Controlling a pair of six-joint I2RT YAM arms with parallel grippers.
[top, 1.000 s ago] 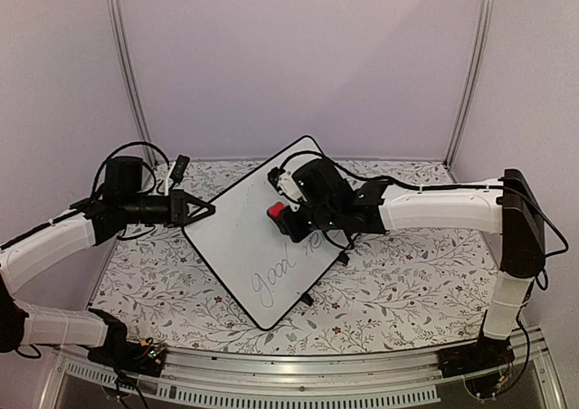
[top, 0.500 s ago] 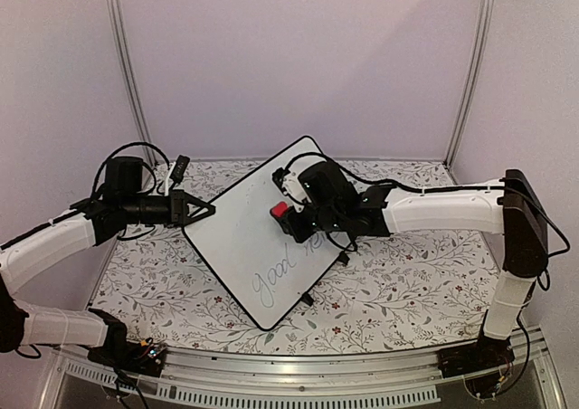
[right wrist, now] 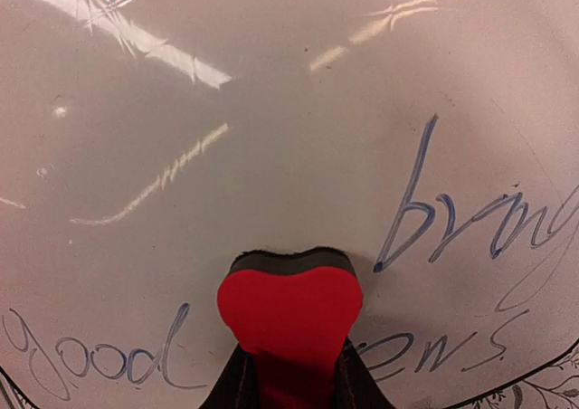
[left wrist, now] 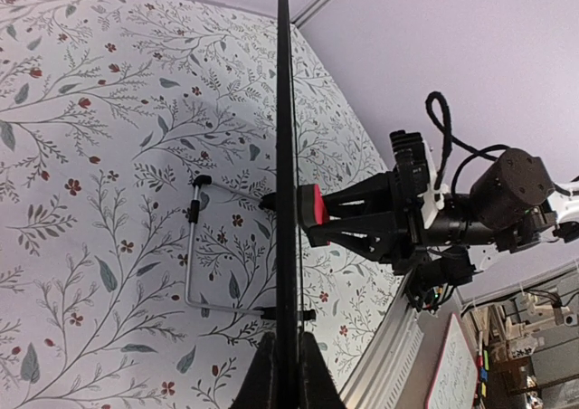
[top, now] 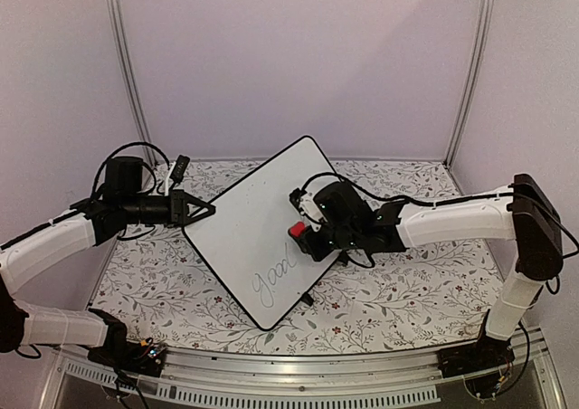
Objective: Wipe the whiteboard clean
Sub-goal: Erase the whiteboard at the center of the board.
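Observation:
The whiteboard point(top: 240, 223) stands tilted on the floral table, with grey-blue handwriting near its lower edge. The words "good" point(right wrist: 90, 362) and "bring" point(right wrist: 470, 219) show in the right wrist view. My left gripper point(top: 210, 209) is shut on the board's black frame at its left edge point(left wrist: 286, 156), one finger on each side of it point(left wrist: 288, 377). My right gripper point(top: 305, 235) is shut on a red eraser point(top: 297, 230). The eraser's dark felt face point(right wrist: 289, 262) presses on the board between the two words.
A wire stand point(left wrist: 192, 246) props the board from behind. A small black camera is mounted on my left gripper. A metal rail point(top: 298, 377) runs along the near table edge.
My right gripper has slid the eraser to the right and nearer across the board, toward the handwriting. The left arm and the board have not moved.

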